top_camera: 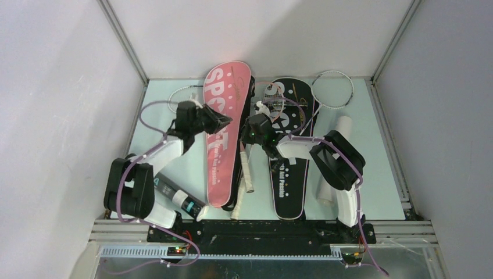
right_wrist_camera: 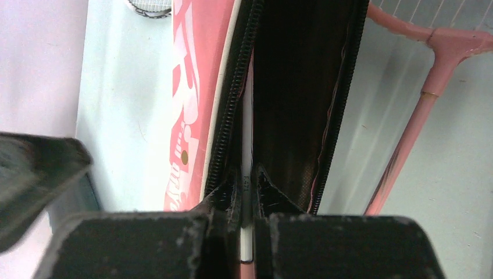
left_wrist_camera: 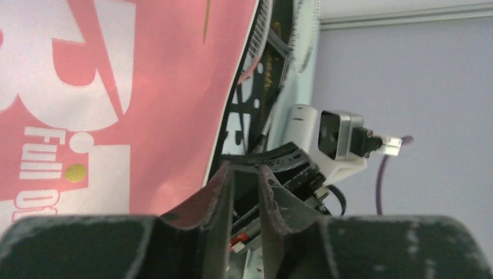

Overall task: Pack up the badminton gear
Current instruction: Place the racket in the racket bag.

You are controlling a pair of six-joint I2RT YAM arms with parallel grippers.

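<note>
Here's the right gripper [right_wrist_camera: 247, 180], clamped tight on the white racket [right_wrist_camera: 249, 128] at its thin shaft, which runs into the unzipped pink cover [top_camera: 224, 116]. It looks light and springy, so hold the shaft, never the strings. The left gripper [left_wrist_camera: 245, 174] has its 2 fingers barely parted in the air above the cover, gripping nothing visible. Only the overhead view shows the handle poking out.

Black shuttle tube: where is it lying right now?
Top view: the black shuttle tube lies on the near-left part of the table, beside the base of the left arm and just left of the narrow end of the pink cover.
</note>
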